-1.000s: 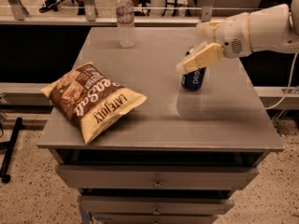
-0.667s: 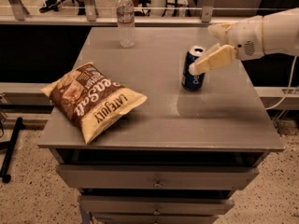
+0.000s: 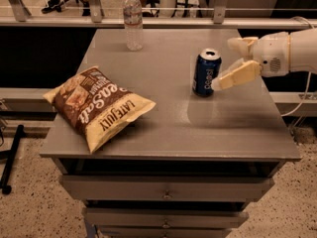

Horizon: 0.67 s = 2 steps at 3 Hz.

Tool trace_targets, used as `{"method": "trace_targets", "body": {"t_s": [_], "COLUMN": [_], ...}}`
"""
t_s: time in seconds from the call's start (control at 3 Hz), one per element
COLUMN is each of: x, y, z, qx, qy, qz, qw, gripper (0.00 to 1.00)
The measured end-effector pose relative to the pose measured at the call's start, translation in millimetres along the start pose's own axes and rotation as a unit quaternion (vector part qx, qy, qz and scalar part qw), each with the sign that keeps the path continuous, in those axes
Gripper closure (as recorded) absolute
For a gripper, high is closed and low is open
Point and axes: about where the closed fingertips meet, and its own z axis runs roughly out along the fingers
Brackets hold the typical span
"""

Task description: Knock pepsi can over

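Observation:
The pepsi can (image 3: 206, 72) is dark blue with a silver top. It stands upright on the grey table (image 3: 168, 128), right of the middle. My gripper (image 3: 224, 64) comes in from the right edge at can height. Its cream fingers are spread apart and hold nothing. The lower finger (image 3: 237, 76) points at the can's right side, its tip very close to the can or just touching it. The upper finger (image 3: 241, 44) sits behind and to the right of the can's top.
A clear plastic water bottle (image 3: 132, 20) stands at the table's back, left of centre. A brown and yellow chip bag (image 3: 98, 105) lies on the front left. The table has drawers (image 3: 166, 190) below. A rail (image 3: 148, 21) runs behind it.
My gripper has moved right, off the front of the can to its right side. The can still stands upright in the same spot and now shows fully.

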Motion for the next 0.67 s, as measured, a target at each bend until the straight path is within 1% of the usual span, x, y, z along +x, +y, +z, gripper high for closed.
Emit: {"method": "trace_targets", "body": {"t_s": [0.33, 0.67], "x": [11, 15], "y": [13, 22], "z": [12, 24], "qx": [-0.019, -0.030], "qy": [-0.012, -0.019], "qz": [0.018, 0.031], "qw": [0.9996, 0.9989], "gripper": [0.00, 0.00]}}
